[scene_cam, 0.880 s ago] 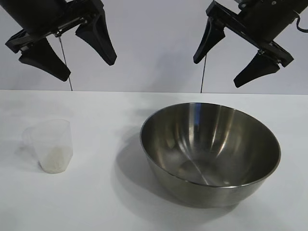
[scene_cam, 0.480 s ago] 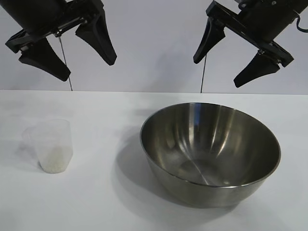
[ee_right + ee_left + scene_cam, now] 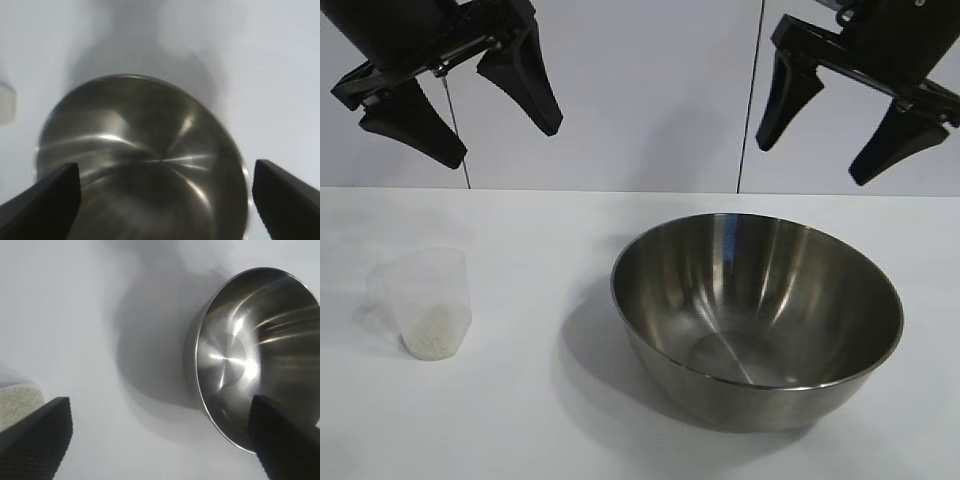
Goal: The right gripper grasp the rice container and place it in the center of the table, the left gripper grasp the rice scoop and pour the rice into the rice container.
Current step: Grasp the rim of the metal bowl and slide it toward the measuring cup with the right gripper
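The rice container [image 3: 757,315] is a wide shiny steel bowl, empty, standing on the white table [image 3: 540,420] right of centre. It also shows in the left wrist view [image 3: 240,355] and in the right wrist view [image 3: 145,165]. The rice scoop [image 3: 425,300], a frosted plastic cup with rice [image 3: 432,325] in its bottom, stands at the table's left. A bit of the rice shows in the left wrist view [image 3: 17,402]. My left gripper [image 3: 505,150] hangs open high above the scoop. My right gripper [image 3: 815,165] hangs open high above the bowl's far side.
A pale wall with dark vertical seams stands behind the table. Bare tabletop lies between the scoop and the bowl and along the front edge.
My right gripper has shifted to the right and its fingers now point more straight down. The left gripper, scoop and bowl have not moved.
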You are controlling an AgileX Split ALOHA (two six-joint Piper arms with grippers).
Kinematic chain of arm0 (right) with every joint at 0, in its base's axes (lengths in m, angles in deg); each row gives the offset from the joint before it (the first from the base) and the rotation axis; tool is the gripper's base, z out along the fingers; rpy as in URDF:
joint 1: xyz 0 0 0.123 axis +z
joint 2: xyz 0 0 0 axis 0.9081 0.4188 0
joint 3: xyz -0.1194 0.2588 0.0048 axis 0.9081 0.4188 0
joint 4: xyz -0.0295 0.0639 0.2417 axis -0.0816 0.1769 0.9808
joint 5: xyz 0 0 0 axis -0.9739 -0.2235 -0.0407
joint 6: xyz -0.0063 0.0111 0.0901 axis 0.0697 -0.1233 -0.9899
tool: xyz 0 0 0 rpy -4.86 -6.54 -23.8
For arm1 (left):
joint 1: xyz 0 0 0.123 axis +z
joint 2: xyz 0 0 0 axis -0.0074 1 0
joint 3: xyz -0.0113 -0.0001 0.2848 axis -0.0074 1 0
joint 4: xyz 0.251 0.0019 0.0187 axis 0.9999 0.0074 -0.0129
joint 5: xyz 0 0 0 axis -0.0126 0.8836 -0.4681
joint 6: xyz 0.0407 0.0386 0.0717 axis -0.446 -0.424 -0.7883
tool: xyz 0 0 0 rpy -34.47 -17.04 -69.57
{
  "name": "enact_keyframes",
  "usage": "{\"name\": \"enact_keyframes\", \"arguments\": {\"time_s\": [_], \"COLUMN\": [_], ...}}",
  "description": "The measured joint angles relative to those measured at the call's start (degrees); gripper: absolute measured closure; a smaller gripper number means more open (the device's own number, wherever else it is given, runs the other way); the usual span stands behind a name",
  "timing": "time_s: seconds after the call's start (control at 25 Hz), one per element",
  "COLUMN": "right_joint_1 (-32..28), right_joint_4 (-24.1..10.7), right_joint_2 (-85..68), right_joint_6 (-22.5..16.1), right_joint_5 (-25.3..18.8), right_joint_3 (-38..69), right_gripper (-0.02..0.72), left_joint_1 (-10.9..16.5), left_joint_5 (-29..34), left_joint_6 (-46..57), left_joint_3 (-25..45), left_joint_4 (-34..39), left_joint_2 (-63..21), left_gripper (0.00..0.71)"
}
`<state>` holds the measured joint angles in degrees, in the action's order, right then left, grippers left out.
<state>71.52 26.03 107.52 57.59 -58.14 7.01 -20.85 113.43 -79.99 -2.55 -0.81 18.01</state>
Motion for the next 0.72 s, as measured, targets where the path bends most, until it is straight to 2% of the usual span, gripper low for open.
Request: {"name": "enact_keyframes", "arguments": {"time_s": [0.08, 0.24, 0.44, 0.72], "right_joint_1": [0.00, 0.00, 0.00, 0.00], "right_joint_4": [-3.59, -4.79, -4.74, -2.85], "right_joint_2": [-0.06, -0.06, -0.06, -0.06], "right_joint_6": [-1.07, -1.38, -1.38, -0.10], "right_joint_5": [-1.25, 1.19, 10.30, 18.99], "right_joint_3": [0.46, 5.00, 13.83, 21.08], "right_gripper": [0.063, 0.063, 0.064, 0.064], "left_joint_1": [0.00, 0.00, 0.00, 0.00], "left_joint_5": [0.00, 0.00, -0.45, -2.79], "left_joint_6": [0.00, 0.00, 0.00, 0.00], "left_joint_3": [0.00, 0.00, 0.00, 0.00], "left_joint_4": [0.00, 0.00, 0.00, 0.00], "left_joint_2": [0.00, 0.00, 0.00, 0.00], "left_gripper": [0.024, 0.024, 0.024, 0.024]}}
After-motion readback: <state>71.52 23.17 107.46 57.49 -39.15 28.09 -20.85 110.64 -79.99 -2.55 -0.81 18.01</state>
